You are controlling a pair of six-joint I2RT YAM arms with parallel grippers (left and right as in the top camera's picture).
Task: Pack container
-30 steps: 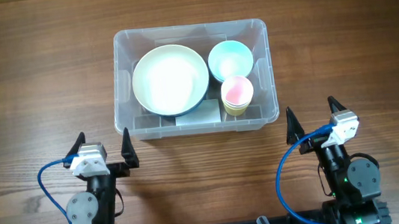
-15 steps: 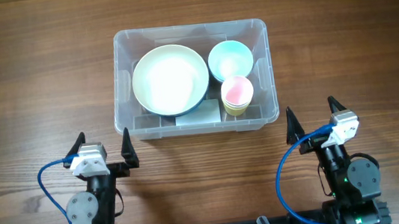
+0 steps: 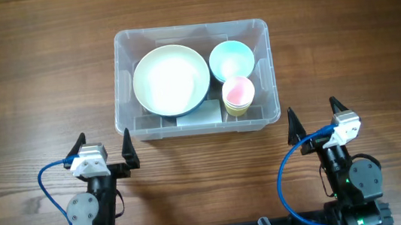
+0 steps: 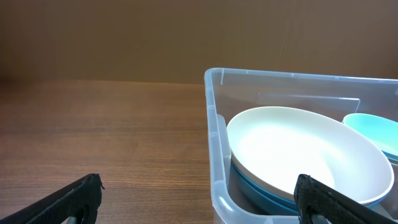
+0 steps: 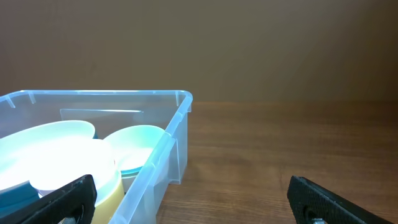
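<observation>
The container (image 3: 266,67) is sitting at the middle of the table (image 3: 31,86). It is holding a large pale bowl (image 3: 172,79) on its left, a blue bowl (image 3: 231,58) at far right and stacked cups (image 3: 238,93), pink on top, at near right. The left gripper (image 3: 104,142) and right gripper (image 3: 312,111) are waiting just short of its near corners, jaws spread wide, gripping nothing.

No visible change — none anywhere

The left arm (image 3: 90,204) and right arm (image 3: 351,175) sit folded low, jaws spread wide and empty.
</observation>
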